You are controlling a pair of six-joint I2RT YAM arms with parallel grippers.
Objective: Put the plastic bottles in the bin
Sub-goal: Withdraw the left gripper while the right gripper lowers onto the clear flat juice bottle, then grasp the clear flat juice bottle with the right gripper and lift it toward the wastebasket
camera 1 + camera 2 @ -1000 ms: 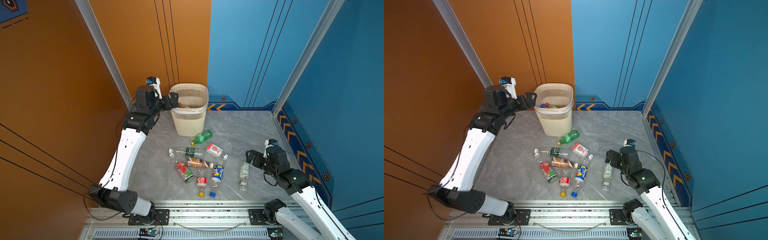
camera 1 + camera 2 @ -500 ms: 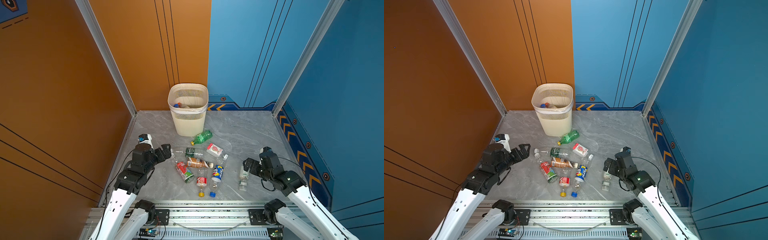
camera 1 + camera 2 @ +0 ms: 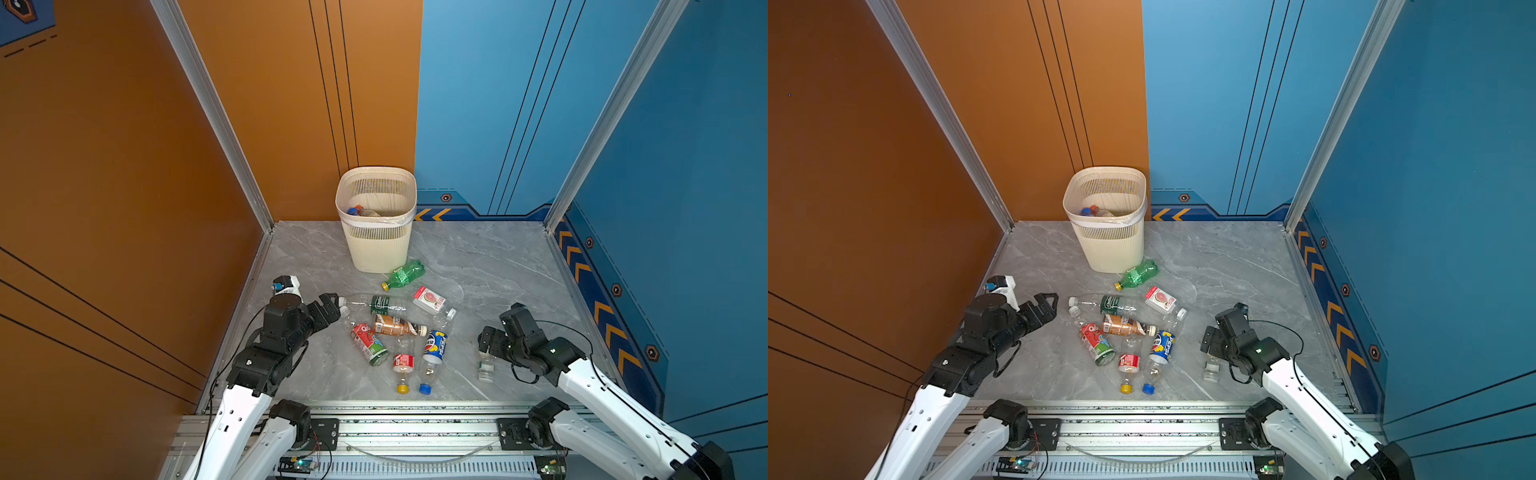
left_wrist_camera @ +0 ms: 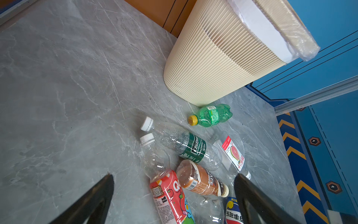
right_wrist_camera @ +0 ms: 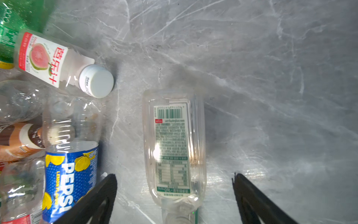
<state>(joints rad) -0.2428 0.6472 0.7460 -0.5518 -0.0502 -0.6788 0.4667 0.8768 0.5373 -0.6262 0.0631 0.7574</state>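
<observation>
Inside bin (image 3: 376, 245), wall hides most of bottles (image 3: 361, 212), count unclear in both top views; clear flat bottle (image 3: 485, 370), well apart from bin, upper half covered by right gripper (image 3: 484, 347); its neck cut off by edge in right wrist view; Pepsi bottle (image 4: 232, 212), nearer bin, cropped in both wrist views; bin rim cropped in left wrist view

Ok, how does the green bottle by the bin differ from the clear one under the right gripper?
The green bottle is tinted, round and yellow-capped; the clear flat-sided bottle is colourless. The green one lies beside the bin; the clear one lies alone, between the right gripper's open jaws. Both lie sideways on the table.
</observation>
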